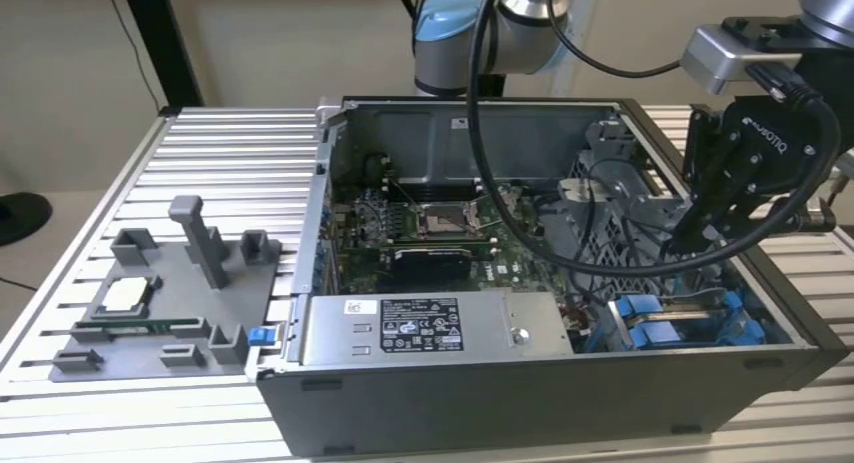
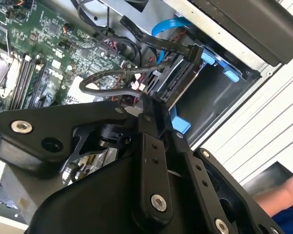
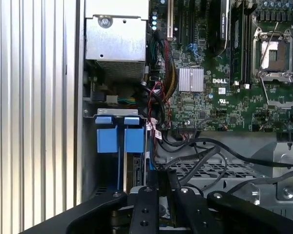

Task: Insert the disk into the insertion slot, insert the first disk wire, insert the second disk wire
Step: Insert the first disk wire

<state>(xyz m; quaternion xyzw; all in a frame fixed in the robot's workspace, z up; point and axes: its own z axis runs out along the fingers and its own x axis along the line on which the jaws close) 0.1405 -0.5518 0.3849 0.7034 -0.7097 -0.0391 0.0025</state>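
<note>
We are hovering at the insertion slot (image 2: 219, 99).
Our claw (image 2: 151, 103) is clenching beside the disk (image 2: 178, 81), which is sitting inside with a black wire (image 2: 156, 41) plugged in.

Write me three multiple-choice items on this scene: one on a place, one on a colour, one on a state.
1. Where is the gripper? A. over the grey tray; B. inside the computer case, at the exterior view's right; C. above the power supply.
2. The plastic tabs near it are: A. red; B. blue; C. yellow.
3. The computer case is: A. open; B. closed; C. wrapped.

Answers: 1 B, it reaches down into the case's right end. 2 B, they show bright blue in the first wrist view. 3 A, the circuit board lies exposed.
</note>
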